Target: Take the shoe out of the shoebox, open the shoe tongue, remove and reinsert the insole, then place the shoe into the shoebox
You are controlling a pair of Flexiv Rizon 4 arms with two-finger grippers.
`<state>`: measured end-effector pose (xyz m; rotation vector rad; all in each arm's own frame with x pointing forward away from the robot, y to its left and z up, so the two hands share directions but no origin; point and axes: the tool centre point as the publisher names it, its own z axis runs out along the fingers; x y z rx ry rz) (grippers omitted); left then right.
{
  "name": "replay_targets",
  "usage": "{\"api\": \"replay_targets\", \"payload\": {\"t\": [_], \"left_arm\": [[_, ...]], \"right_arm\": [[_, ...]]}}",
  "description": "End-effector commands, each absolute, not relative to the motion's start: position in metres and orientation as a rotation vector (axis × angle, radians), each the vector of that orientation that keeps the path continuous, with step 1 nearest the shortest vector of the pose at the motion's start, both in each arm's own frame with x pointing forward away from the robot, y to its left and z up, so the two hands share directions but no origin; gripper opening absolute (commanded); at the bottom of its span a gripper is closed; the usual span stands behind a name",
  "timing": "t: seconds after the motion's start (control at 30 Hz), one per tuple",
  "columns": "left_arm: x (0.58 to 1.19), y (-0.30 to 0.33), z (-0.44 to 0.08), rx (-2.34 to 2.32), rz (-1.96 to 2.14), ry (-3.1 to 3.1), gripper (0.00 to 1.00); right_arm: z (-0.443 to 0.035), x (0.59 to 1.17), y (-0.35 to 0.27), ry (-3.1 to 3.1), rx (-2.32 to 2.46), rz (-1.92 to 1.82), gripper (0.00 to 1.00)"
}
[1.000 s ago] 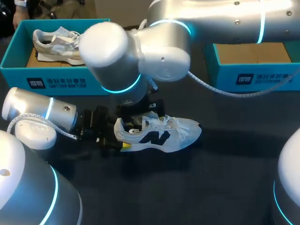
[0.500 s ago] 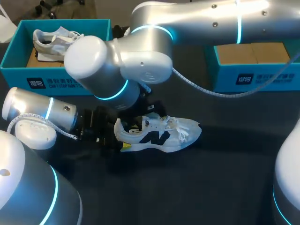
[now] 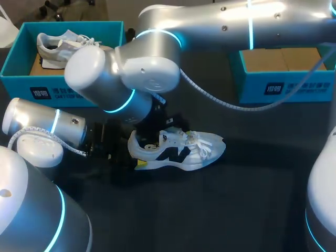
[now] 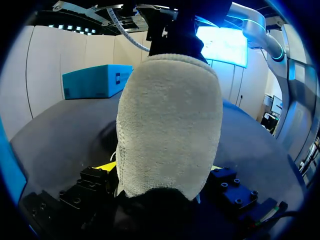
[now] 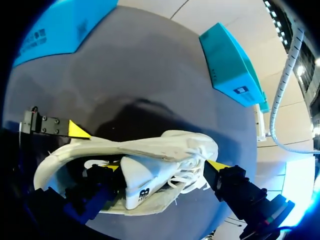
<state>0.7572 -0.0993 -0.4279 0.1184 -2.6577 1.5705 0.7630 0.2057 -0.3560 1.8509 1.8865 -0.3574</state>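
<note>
A white shoe (image 3: 181, 149) with a black logo lies on its sole on the dark table, toe to the right. My left gripper (image 3: 134, 156) is at its heel. In the left wrist view the heel (image 4: 170, 125) fills the space between the fingers, a yellow tip pressed to each side. My right arm (image 3: 131, 79) reaches across from the right and hangs over the shoe's mouth. In the right wrist view my right gripper (image 5: 164, 167) is open and straddles the tongue (image 5: 142, 182), one finger inside the shoe and the other beside the laces (image 5: 192, 172).
A teal shoebox (image 3: 63, 92) at the back left holds a second, greyish shoe (image 3: 60, 47). Another teal box (image 3: 283, 86) with a bare cardboard floor stands at the back right. The right arm's cable (image 3: 220, 100) hangs over the table behind the shoe.
The right arm's wrist and elbow have swung to the left above the shoe. The shoe and my left gripper have stayed where they were.
</note>
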Motion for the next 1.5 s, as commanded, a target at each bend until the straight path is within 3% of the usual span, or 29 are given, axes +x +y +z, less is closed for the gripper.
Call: {"api": "replay_targets", "payload": {"t": [0.03,0.23,0.27,0.43,0.47,0.53,0.63,0.83,1.5], "left_arm": [[0.757,-0.104,-0.432,0.119,1.565,-2.659,0.00],[0.757,-0.104,-0.432,0.119,1.565,-2.659,0.00],[0.757,-0.104,-0.432,0.119,1.565,-2.659,0.00],[0.757,-0.104,-0.432,0.119,1.565,-2.659,0.00],[0.757,-0.104,-0.432,0.119,1.565,-2.659,0.00],[0.757,-0.104,-0.432,0.119,1.565,-2.659,0.00],[0.757,-0.104,-0.432,0.119,1.565,-2.659,0.00],[0.757,-0.104,-0.432,0.119,1.565,-2.659,0.00],[0.757,-0.104,-0.432,0.119,1.565,-2.659,0.00]], "right_arm": [[-0.356,0.760,0.204,1.440,2.165,-0.240,1.00],[-0.343,0.758,0.193,1.394,2.194,-0.235,0.99],[-0.339,0.757,0.191,1.390,2.194,-0.235,0.93],[-0.326,0.753,0.187,1.365,2.206,-0.228,0.85],[-0.325,0.753,0.186,1.361,2.210,-0.227,0.69],[-0.324,0.751,0.184,1.356,2.218,-0.225,0.49],[-0.324,0.750,0.182,1.353,2.235,-0.219,0.41],[-0.323,0.754,0.175,1.353,2.245,-0.215,0.00],[-0.324,0.768,0.132,1.486,2.202,-0.237,0.00]]}}
